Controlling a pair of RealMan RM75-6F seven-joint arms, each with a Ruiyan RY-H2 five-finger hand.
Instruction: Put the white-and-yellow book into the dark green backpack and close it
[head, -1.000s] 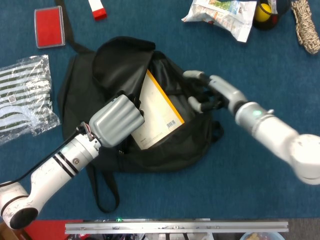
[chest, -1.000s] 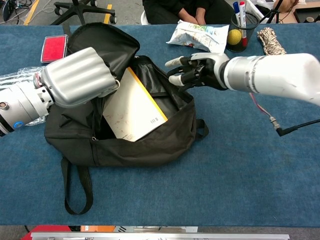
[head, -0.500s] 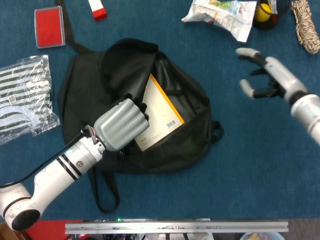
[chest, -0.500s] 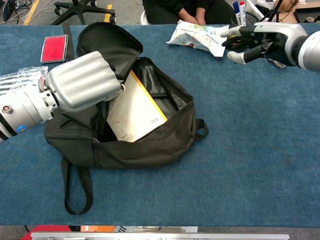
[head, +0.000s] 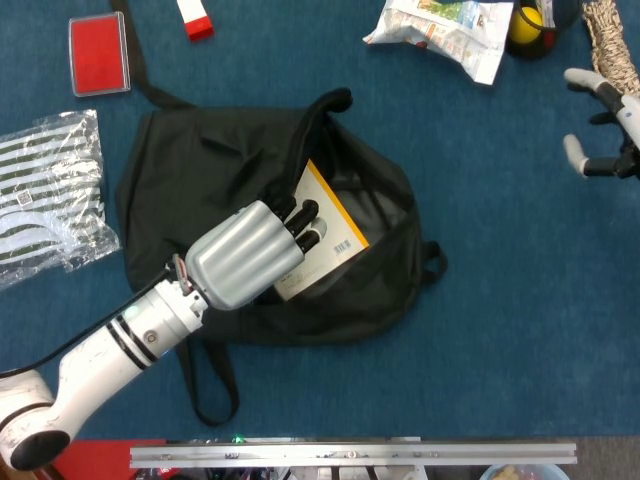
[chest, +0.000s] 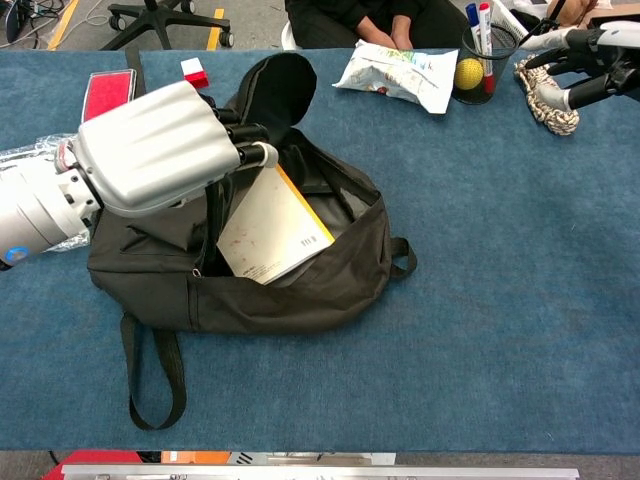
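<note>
The white-and-yellow book is poked halfway into the dark green backpack, just under the bent fingers of the left hand, which hold nothing, and it could be caught by the flap if not pushed deeper, while the right hand is kept open far away.

Blue worktop. Snack bag as landmark: yellow ball and coiled rope to its right; red case, striped packet far left.
</note>
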